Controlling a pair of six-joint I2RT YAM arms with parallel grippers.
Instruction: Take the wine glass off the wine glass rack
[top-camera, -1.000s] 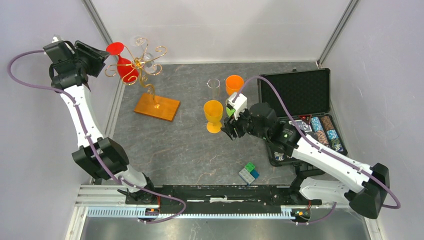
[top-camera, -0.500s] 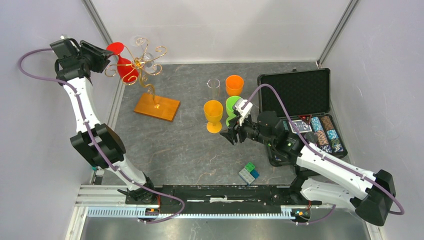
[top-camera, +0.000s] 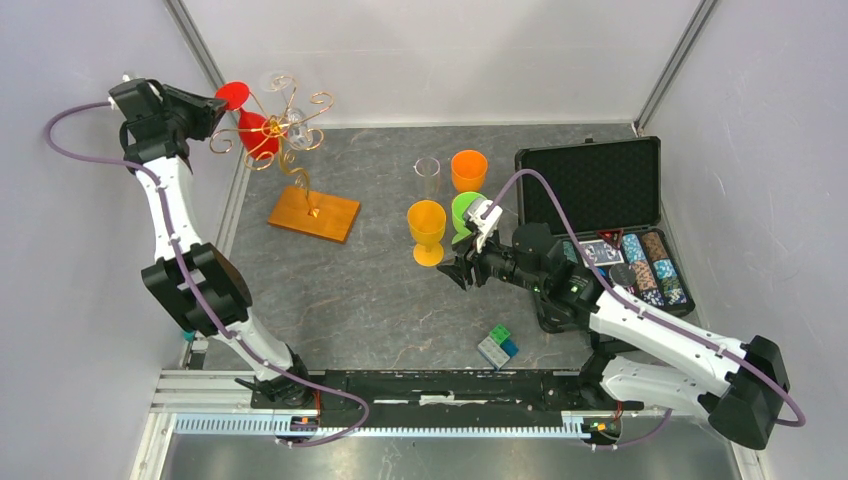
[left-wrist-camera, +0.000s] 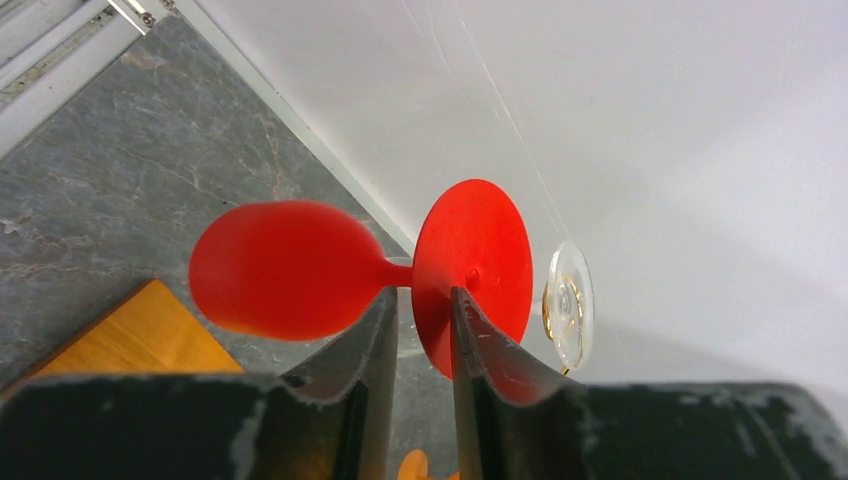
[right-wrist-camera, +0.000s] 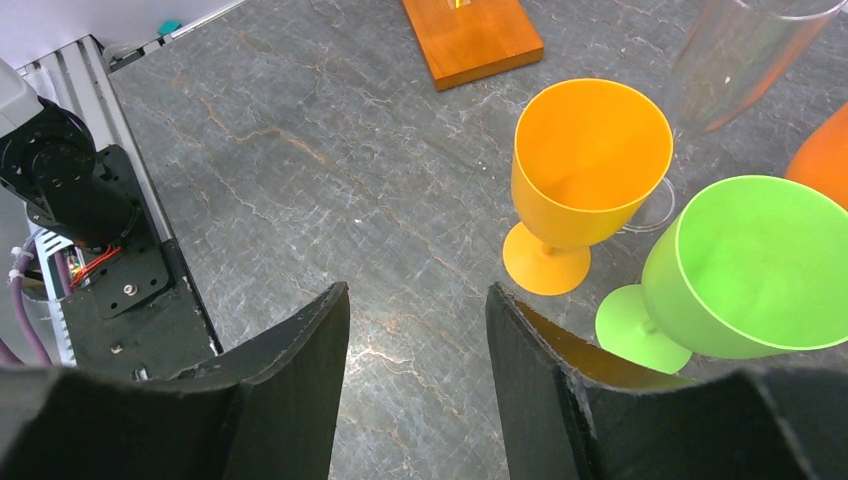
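Observation:
A red wine glass (top-camera: 256, 133) hangs upside down on the gold wire wine glass rack (top-camera: 297, 152), which stands on an orange base (top-camera: 314, 213) at the back left. My left gripper (top-camera: 213, 106) is up beside the rack. In the left wrist view it (left-wrist-camera: 420, 300) is part open around the edge of the red glass's round foot (left-wrist-camera: 485, 255), with one finger by the stem. A clear wine glass (top-camera: 292, 120) also hangs on the rack, and its foot (left-wrist-camera: 568, 305) shows just past the red one. My right gripper (top-camera: 456, 272) (right-wrist-camera: 415, 295) is open and empty above the table.
A yellow-orange glass (top-camera: 426, 225) (right-wrist-camera: 590, 165) and a green glass (top-camera: 465, 212) (right-wrist-camera: 750, 265) stand just beyond my right gripper. An orange cup (top-camera: 468, 168) and a clear tumbler (top-camera: 427, 172) stand behind them. An open black case (top-camera: 600, 185) of chips is at the right. A small block (top-camera: 497, 346) lies near the front.
My right gripper has drawn back slightly from the green glass, which is now less covered. My left arm has turned at the rack and its gripper is closing on the red glass's foot.

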